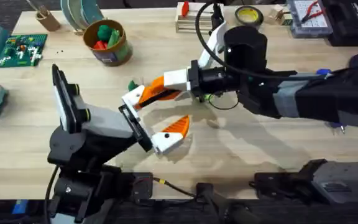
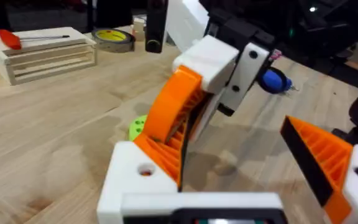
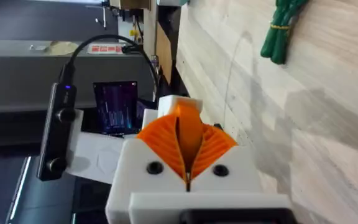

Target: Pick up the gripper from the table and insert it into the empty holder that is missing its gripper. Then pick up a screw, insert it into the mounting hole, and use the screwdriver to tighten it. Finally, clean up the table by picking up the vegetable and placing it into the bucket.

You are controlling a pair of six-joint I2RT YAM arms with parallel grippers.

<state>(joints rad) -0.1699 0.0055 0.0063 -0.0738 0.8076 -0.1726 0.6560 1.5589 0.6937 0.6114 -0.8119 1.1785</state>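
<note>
My right gripper [image 1: 153, 93] reaches in from the right and is shut on the orange ribbed gripper [image 2: 169, 115]. It holds the piece against the white holder [image 2: 132, 177], which is the bare finger of my left gripper [image 1: 157, 115]. The left gripper stands open, and its other finger carries an orange pad [image 2: 325, 158]. In the right wrist view my two orange pads [image 3: 160, 137] are pressed together. The dark green vegetable [image 3: 281, 25] lies on the table [image 1: 260, 143] just beyond the grippers. The gold bucket [image 1: 109, 42] stands at the back left with red and green items inside. A blue tool [image 2: 272, 79] lies partly behind the right arm.
A bright green disc [image 2: 138, 127] lies under the joined fingers. A wooden rack [image 2: 42, 53] with a red-handled tool [image 2: 10, 38] and a yellow tape roll [image 1: 248, 15] sit at the back. Parts boxes [image 1: 309, 15] are at the back right, a green board [image 1: 20, 50] at the far left.
</note>
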